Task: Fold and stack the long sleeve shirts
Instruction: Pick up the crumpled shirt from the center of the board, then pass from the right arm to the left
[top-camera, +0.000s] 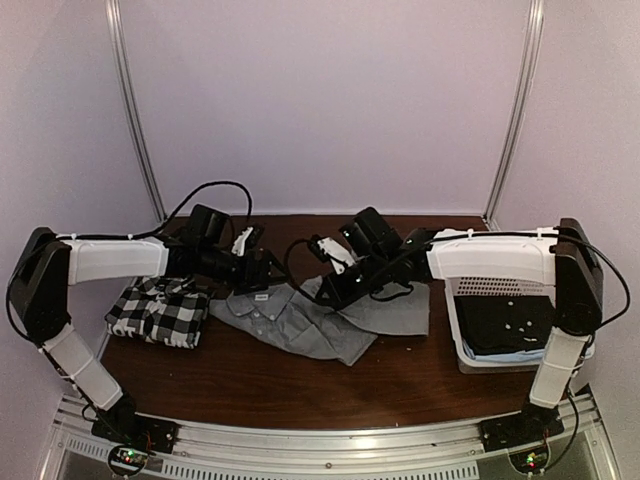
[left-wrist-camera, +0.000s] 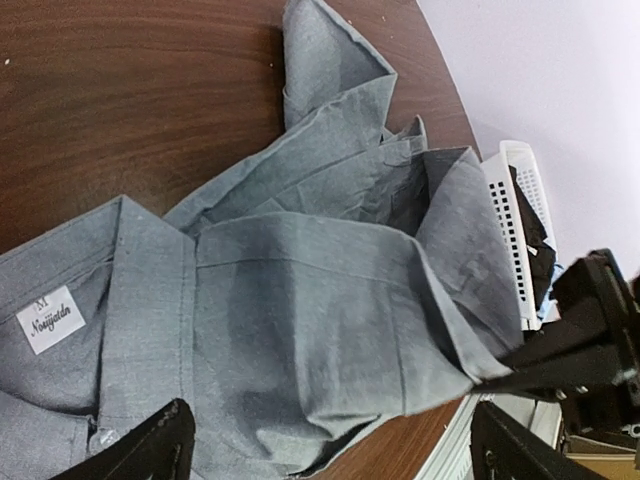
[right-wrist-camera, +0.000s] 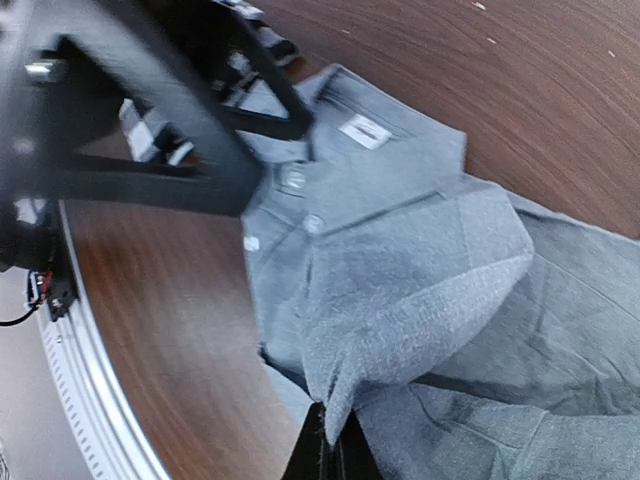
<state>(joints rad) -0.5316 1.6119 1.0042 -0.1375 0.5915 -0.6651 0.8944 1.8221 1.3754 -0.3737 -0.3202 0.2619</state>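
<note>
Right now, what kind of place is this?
Likely a robot test booth: plain pale walls enclose a wooden table, a metal rail runs along its near edge, and a grey shirt lies there.

Only text: white neck label (left-wrist-camera: 50, 318) in grey shirt (left-wrist-camera: 300, 300) collar. "M" on top, script brand below, roughly "Noujardn", not certain. Right wrist view: same label, too blurred.
</note>
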